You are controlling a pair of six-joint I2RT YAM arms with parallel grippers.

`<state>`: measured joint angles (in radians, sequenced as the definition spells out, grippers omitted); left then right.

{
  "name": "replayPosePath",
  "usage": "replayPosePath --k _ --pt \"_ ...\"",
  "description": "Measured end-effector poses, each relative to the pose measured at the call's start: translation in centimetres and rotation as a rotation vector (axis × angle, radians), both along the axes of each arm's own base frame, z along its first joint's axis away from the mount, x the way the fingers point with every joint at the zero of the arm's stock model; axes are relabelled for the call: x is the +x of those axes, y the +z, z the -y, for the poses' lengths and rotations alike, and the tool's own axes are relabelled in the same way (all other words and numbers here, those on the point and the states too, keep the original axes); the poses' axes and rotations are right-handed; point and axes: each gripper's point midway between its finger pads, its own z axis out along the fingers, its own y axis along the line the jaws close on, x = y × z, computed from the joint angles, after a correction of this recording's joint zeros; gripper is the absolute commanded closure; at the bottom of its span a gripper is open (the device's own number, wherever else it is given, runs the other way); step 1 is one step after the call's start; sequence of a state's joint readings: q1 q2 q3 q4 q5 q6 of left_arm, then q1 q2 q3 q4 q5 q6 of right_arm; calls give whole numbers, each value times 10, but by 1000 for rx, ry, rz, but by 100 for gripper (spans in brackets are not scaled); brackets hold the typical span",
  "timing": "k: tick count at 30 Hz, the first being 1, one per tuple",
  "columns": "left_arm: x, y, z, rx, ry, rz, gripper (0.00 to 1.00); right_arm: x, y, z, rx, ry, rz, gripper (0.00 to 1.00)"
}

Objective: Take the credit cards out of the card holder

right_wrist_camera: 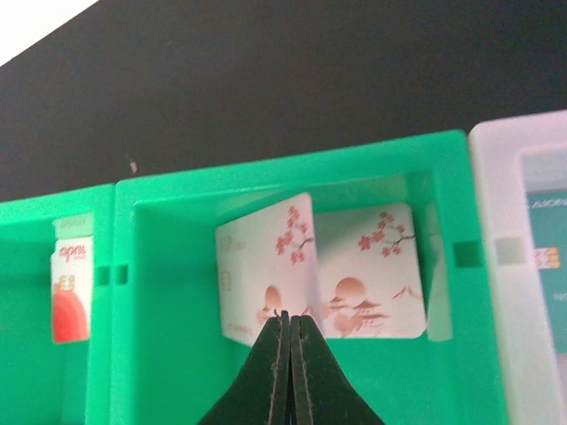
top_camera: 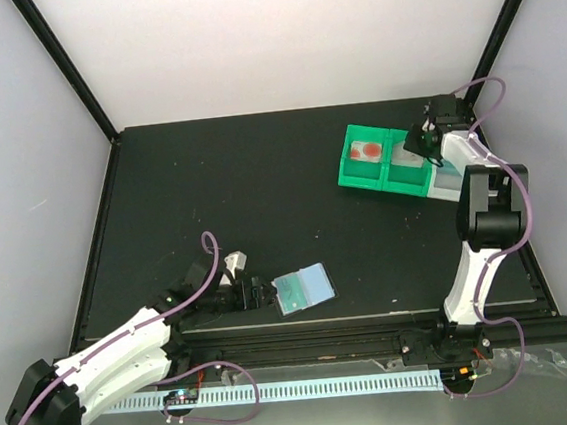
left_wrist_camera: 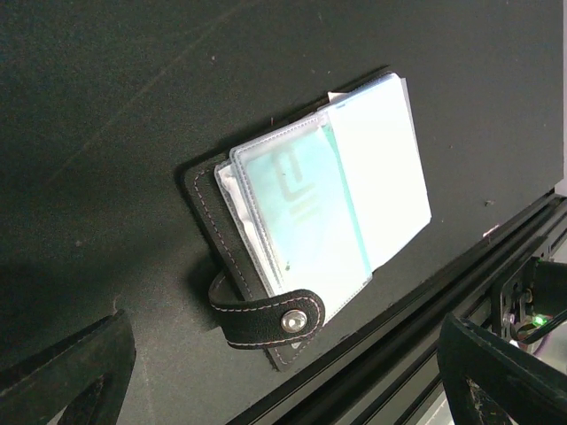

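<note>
White walls close in a black desk (top_camera: 212,199), and we find the card holder (top_camera: 304,291) lying open near its front edge, well apart from the green-and-white tray (top_camera: 376,186) at the far right. From the left wrist we see the holder's clear sleeves fanned upward, with a teal card (left_wrist_camera: 297,208) and a pale blue card (left_wrist_camera: 381,168) tucked inside them, while its snap strap (left_wrist_camera: 266,320) curls over the lower corner. The left claw (top_camera: 254,294) sits just beside the holder on its left, fingers (left_wrist_camera: 75,372) spread wide with nothing between them. Over the tray, the right claw (right_wrist_camera: 291,320) is pressed together on the lower edge of a blossom card (right_wrist_camera: 261,266), which stands tilted in the middle green compartment. A second blossom card (right_wrist_camera: 372,274) leans against the back wall right beside it. We also see a red-and-white card (right_wrist_camera: 71,292) in the left green compartment and a blue-green card (right_wrist_camera: 542,239) in the white one, only partly in view.
</note>
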<state>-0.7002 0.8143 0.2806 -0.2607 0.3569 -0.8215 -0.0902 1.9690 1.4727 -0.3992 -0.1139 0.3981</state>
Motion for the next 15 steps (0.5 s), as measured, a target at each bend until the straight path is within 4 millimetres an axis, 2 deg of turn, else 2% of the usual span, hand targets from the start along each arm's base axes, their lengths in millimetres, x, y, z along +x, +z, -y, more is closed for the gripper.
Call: replayPosePath --k 6,15 --pt "0 0 0 0 -2 1 5 6 -10 10 -45 -28 -25 99" --pt "0 1 0 0 -8 8 5 -1 -23 15 -67 -46 -76 99"
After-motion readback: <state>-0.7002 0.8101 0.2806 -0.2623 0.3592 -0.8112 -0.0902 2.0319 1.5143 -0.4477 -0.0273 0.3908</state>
